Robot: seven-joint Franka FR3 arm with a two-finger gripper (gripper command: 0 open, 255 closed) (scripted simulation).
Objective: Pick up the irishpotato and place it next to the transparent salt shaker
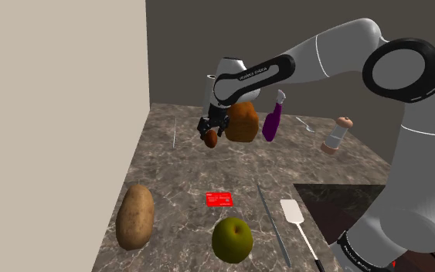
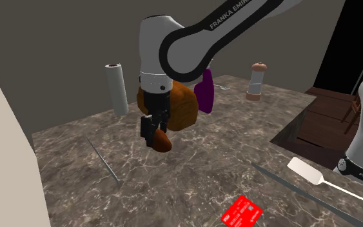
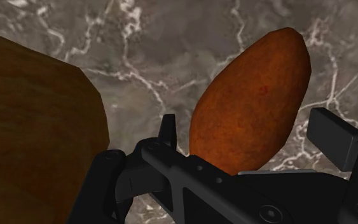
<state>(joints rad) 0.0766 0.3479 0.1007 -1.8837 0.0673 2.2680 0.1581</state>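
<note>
The marble surface (image 1: 185, 174) is crowded along its far side, and that is where the trouble lies. The white arm (image 1: 324, 50) would have to swing toward the shoulder view's right. The potato lies just in front of the big brown loaf-like block (image 1: 244, 124), which looms close beside it in the wrist view, so a low or hurried sweep could clip it. A large tan tuber (image 1: 135, 216) lies well apart at the near left, no threat to the path. The purple bottle (image 1: 272, 124) stands upright between the block and the goal; tall and narrow, it is probably the likeliest thing to be knocked over. The transparent salt shaker (image 1: 336, 137), brown-capped, stands farther right and is slender too, so setting down too close may tip it. The reddish-brown potato (image 2: 160, 140) rests on the surface, between the open jaws of the claw (image 2: 153, 130) and not yet gripped, with most of its length sticking out past the fingers. Its rounded skin could pivot or slip on a sudden move.
</note>
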